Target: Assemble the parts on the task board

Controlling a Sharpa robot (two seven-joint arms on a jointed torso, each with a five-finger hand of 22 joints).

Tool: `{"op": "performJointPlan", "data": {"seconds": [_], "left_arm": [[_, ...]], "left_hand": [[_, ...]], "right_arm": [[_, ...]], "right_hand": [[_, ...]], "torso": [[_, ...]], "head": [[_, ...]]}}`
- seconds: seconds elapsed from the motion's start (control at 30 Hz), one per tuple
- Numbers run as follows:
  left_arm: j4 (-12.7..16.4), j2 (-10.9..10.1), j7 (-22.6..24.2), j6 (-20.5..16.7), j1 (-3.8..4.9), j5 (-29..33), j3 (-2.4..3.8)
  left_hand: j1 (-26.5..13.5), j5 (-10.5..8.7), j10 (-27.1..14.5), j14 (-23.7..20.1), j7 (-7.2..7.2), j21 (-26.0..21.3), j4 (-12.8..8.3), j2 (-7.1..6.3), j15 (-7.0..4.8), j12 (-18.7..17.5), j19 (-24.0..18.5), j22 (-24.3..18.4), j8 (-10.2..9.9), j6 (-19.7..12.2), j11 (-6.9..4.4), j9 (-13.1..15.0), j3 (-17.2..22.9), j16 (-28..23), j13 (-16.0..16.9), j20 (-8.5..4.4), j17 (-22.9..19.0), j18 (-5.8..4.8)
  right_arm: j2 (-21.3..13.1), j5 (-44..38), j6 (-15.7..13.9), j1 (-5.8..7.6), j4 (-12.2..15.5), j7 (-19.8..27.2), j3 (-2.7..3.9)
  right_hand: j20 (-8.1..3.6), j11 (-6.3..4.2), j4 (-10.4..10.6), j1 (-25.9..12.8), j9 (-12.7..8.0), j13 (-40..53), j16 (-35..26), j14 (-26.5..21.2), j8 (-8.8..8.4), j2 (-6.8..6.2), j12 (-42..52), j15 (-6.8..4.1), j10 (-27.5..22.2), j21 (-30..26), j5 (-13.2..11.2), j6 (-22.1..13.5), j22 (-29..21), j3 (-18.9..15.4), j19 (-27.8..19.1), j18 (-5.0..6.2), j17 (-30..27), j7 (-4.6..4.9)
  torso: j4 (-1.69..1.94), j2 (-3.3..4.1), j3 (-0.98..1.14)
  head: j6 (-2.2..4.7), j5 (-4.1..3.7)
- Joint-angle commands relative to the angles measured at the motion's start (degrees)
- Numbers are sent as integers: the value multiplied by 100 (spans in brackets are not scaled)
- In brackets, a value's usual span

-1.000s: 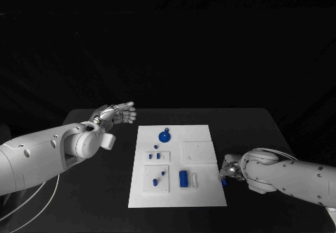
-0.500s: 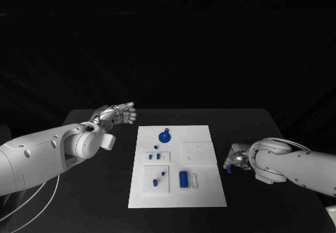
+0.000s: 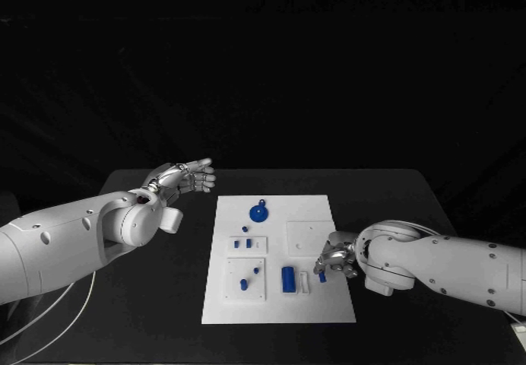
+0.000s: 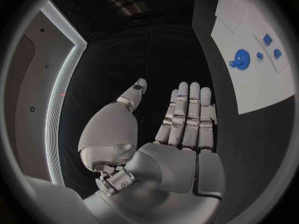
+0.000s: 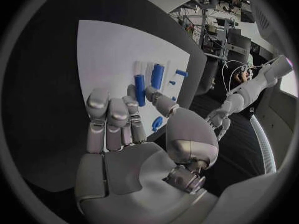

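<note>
The white task board lies mid-table. On it are a blue round disc, small blue pieces, short pegs and a blue cylinder. My right hand hovers over the board's right edge, just right of the cylinder. It pinches a small blue peg between thumb and fingers; in the head view the blue peg pokes out below the hand. The blue cylinder lies just left of the peg. My left hand is raised off the board's far left corner, fingers straight and apart, holding nothing; the same left hand has the board's disc beyond it.
The black table has bare surface on both sides of the board. My left forearm lies over the table's left side, and the right forearm spans its right side. A white raised square sits on the board near my right hand.
My right hand has moved left from the bare table beside the board to over the board's right edge, carrying the blue peg. The left arm has stayed put.
</note>
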Motion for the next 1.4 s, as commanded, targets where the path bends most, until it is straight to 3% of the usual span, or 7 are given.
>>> {"op": "performJointPlan", "data": {"seconds": [0.03, 0.27, 0.5, 1.4], "left_arm": [[13, 24, 39, 97, 4, 10, 4], [23, 40, 32, 104, 4, 10, 4], [24, 41, 28, 116, 4, 10, 4], [29, 12, 16, 114, 5, 10, 3]], "left_hand": [[-14, -18, 7, 18, -1, -26, -10, 42, 26, 21, 27, 9, 39, -42, -8, -8, -4, -25, -7, 31, 9, 103], [-16, -18, 10, 18, -2, -28, -8, 46, 27, 22, 27, 11, 41, -41, -10, -8, -5, -27, -7, 32, 11, 102], [-18, -18, 11, 18, -3, -30, -7, 47, 27, 23, 27, 12, 42, -40, -12, -8, -6, -29, -7, 32, 14, 102], [-19, -18, 16, 16, -5, -38, -7, 42, 30, 24, 25, 18, 47, -36, -16, -9, -10, -39, -7, 34, 23, 102]], "right_arm": [[172, 52, 37, -100, -62, 13, -10], [433, 16, 21, -288, -173, 9, -13], [527, -82, -50, -378, -282, 1, -16], [454, -353, -186, -399, -301, -97, -16]], "right_hand": [[20, 6, -6, -82, -14, -4, -23, 7, 3, 1, -28, -31, 34, 25, -25, 42, 81, -58, -2, 327, -6, -6], [15, 3, -5, -131, -24, 1, -23, 6, -2, 4, -29, -35, 32, 25, -25, 47, 80, -98, -3, 327, -6, -7], [11, 2, -11, -157, -31, 4, -23, 4, -7, 0, -30, -36, 29, 24, -19, 48, 79, -122, -4, 327, -6, -8], [-2, -2, -10, -211, -44, 13, -21, 5, -11, -38, -30, -41, 29, 24, -52, 62, 77, -174, 0, 327, -5, -12]], "torso": [[2, 0, 4], [8, 3, 7], [-2, -1, 3], [-6, -1, 4]], "head": [[-11, 21], [-39, 38], [-67, 64], [-97, 89]]}}
